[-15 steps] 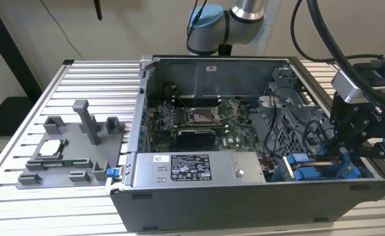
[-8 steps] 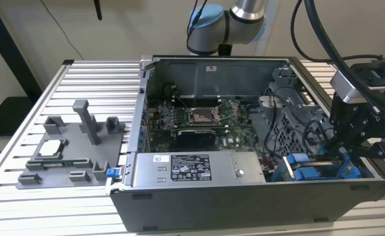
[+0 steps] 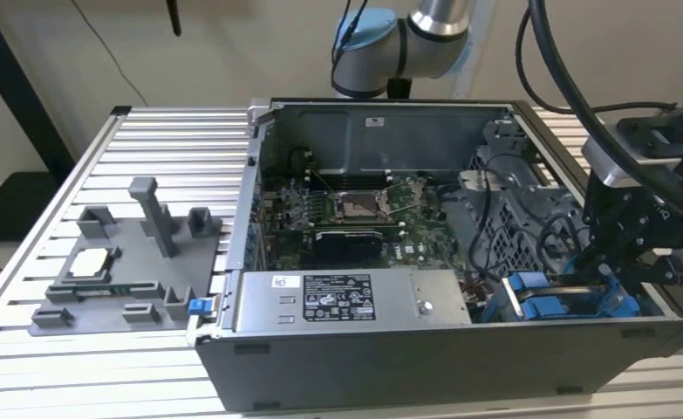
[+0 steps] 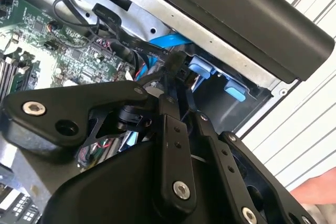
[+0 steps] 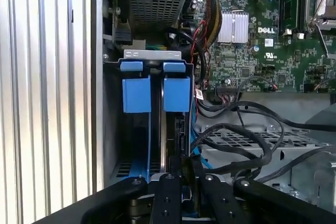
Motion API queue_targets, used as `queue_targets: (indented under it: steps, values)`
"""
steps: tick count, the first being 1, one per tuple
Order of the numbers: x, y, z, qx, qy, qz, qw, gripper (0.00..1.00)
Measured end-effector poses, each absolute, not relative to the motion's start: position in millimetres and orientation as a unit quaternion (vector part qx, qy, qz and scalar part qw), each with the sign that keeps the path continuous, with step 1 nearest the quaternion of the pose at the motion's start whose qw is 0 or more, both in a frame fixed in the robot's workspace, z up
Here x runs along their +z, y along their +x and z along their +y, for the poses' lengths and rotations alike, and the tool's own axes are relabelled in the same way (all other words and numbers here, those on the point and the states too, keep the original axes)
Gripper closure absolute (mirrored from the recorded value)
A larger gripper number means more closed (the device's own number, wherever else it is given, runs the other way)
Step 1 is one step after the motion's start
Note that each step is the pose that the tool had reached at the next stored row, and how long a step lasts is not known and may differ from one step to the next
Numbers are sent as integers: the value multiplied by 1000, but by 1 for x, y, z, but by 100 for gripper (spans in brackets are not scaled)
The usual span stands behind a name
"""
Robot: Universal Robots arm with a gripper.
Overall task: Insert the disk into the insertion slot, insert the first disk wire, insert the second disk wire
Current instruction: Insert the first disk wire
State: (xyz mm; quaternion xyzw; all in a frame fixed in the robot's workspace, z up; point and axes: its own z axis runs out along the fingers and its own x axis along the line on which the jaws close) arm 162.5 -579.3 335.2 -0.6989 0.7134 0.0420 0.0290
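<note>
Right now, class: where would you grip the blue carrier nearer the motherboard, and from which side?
On the blue carrier, probably its flat end tab, pinched across the thin width, coming straight in through the open side of the case. The drive cage walls cover the carrier's other faces, leaving that end exposed.

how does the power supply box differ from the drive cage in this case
The power supply box is closed grey metal with a white label; the drive cage shows blue plastic tabs. The gripper hangs over the drive cage, not the power supply box. Both sit inside the open computer case.
</note>
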Motion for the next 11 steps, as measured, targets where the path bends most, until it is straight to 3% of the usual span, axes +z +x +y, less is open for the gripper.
queue_targets:
  steps: [7, 8, 11]
  values:
    - [331, 162, -579, 43, -694, 718, 30, 100]
    - [333, 162, -579, 42, -694, 718, 29, 0]
    - [340, 162, -579, 43, -691, 720, 30, 0]
